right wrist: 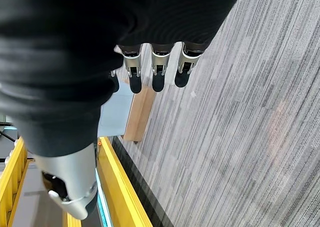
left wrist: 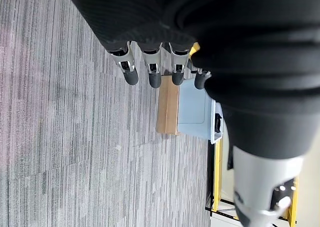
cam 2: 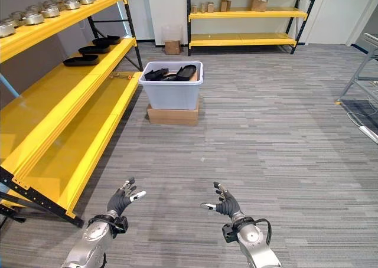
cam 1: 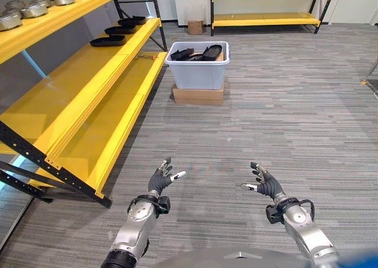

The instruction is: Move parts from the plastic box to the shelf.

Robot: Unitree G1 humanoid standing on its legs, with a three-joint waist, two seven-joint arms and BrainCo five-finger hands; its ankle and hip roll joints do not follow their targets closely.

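**Both hands empty, box of parts well ahead**

Nearest, left hand [cam 1: 160, 178] and right hand [cam 1: 264, 184] hover relaxed, fingers apart, holding nothing. Black parts [cam 1: 198, 53] fill the plastic box [cam 1: 197, 72] on a cardboard base [cam 1: 198, 95] at 12 o'clock. Shelf [cam 1: 88, 79] at 10 o'clock carries several trays [cam 1: 107, 41]; more remain. Bare carpet lies between

Open carpet [cam 1: 283, 103] ahead, yellow shelf [cam 1: 100, 97] left
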